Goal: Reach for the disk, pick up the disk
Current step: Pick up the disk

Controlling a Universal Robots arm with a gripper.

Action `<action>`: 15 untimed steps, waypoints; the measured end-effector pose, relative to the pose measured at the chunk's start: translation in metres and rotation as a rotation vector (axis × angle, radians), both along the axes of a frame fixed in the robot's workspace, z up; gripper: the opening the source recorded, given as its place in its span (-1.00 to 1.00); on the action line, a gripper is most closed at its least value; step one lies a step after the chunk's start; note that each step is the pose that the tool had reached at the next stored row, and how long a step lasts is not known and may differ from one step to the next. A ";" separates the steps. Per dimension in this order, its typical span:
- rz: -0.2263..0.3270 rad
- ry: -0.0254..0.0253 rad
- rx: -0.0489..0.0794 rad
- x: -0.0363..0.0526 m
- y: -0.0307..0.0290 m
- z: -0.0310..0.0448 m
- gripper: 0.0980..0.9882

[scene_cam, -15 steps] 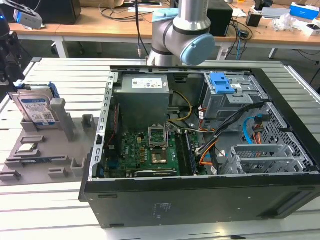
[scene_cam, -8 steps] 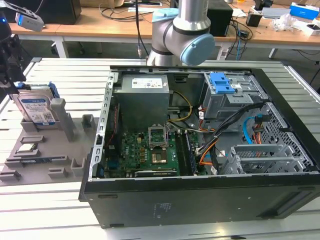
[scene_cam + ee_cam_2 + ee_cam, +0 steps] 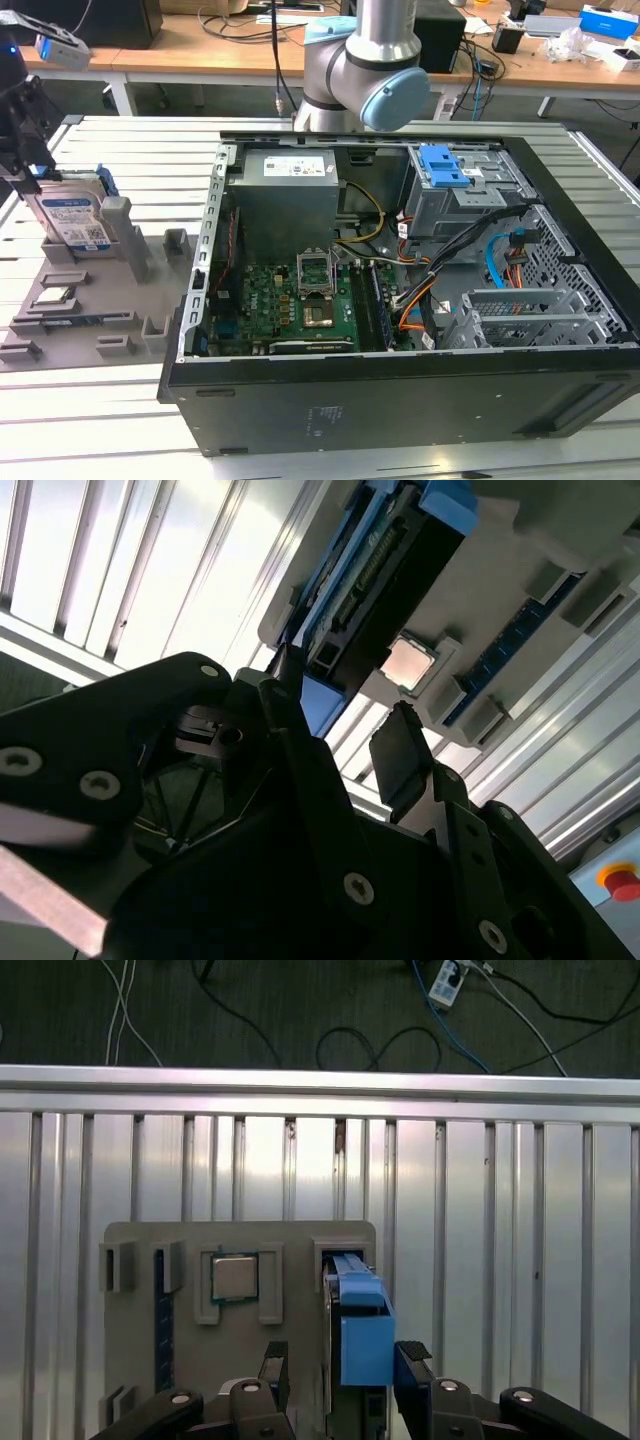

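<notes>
Disk [image 3: 360, 1335]: stood upright on its edge in a slot of the grey holder [image 3: 140, 1238], between the fingers [image 3: 412, 1358] of the gripper [image 3: 342, 1360].

Fingers: spread apart, one on each side of the disk's blue frame, with nothing in their hold. In the first wrist view one finger lay just beside the frame, and the other stood off it with a clear gap. Whether the near finger touched the frame could not be told.

Handling note (judgement): the straddle looked off-centre. The gripper would do best centred across the disk, so that both fingers met its flat faces together. A one-sided first touch could tip the disk in its slot. A hold on the broad faces, not on the blue plastic alone, seemed the surer one. Any pull ought to run in line with the slot to avoid binding on its walls.

Neighbours: processor chip [image 3: 235, 1278], seated in a recess of the holder beside the disk's slot, apart from the fingers.

Setting: the holder lay on the slatted worktop [image 3: 500, 1260]. An open computer case [image 3: 400, 410] sat beside the holder, to the exterior view's right, well apart from the gripper.
</notes>
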State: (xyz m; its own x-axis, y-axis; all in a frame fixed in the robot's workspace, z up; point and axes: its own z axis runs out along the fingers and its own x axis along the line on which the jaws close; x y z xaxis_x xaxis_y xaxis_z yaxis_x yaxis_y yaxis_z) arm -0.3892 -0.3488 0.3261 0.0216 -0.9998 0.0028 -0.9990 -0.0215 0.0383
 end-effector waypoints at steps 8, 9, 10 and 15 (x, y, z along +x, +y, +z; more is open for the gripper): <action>0.000 -0.0001 -0.004 0.0019 0.0037 -0.0163 0.00; 0.000 -0.0001 -0.004 0.0022 0.0045 -0.0190 0.00; 0.000 0.0000 -0.004 0.0027 0.0056 -0.0218 0.00; 0.001 -0.0001 -0.006 0.0047 0.0103 -0.0342 0.00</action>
